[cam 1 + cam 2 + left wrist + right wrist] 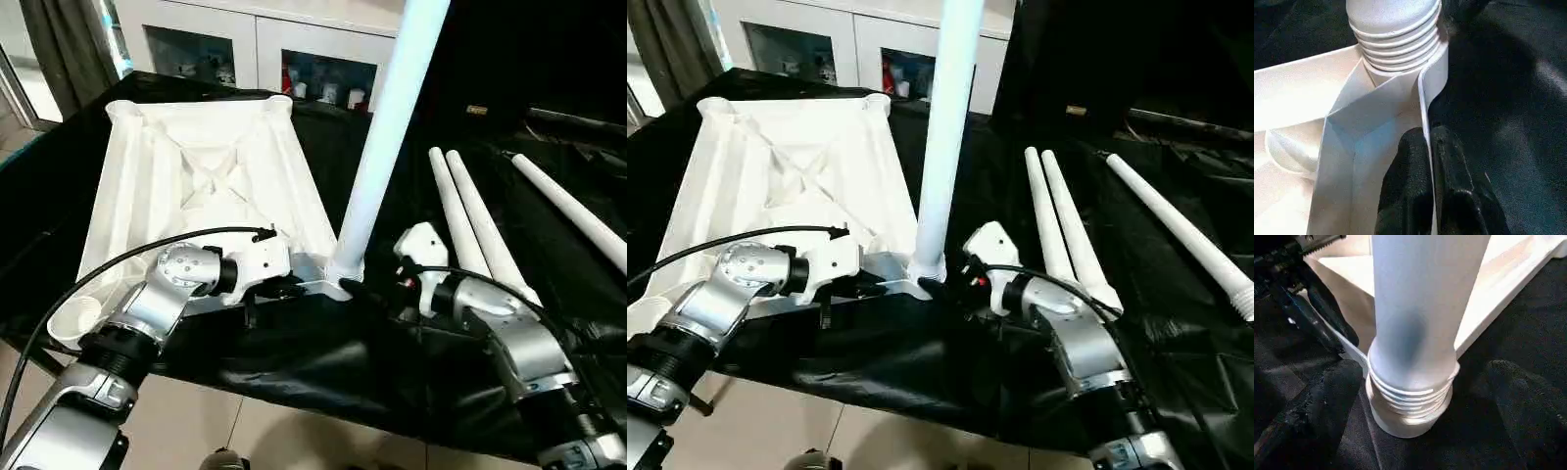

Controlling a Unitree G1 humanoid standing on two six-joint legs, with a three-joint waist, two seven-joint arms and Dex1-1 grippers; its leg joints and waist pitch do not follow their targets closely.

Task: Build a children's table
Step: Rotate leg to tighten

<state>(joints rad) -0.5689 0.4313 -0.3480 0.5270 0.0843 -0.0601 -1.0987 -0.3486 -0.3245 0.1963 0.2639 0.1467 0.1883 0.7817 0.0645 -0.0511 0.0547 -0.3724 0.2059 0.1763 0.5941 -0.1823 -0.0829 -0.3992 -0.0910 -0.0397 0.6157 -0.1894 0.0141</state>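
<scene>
Tabletop (196,176): lying upside down on the black desk (323,362), filling the upper left of the head view.
Upright leg (392,127): standing in the tabletop's near corner socket, at centre frame, threads showing.
Spare legs (470,220): three lying on the desk at right.
Left pincer (1426,186): clamping shut on the tabletop's rim beside the socket.
Right pincer (1415,421): gaping wide, fingers straddling the upright leg's base, gripping nothing.

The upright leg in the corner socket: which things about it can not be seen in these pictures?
- Upright leg: its upper end is cut off by the top edge in both eye views.
- Thread: rings show above the corner socket in the right wrist view; how many sit inside is hidden by the socket wall.
- Tabletop rim: the left tool pinches it; the stretch between its fingers is covered.
</scene>
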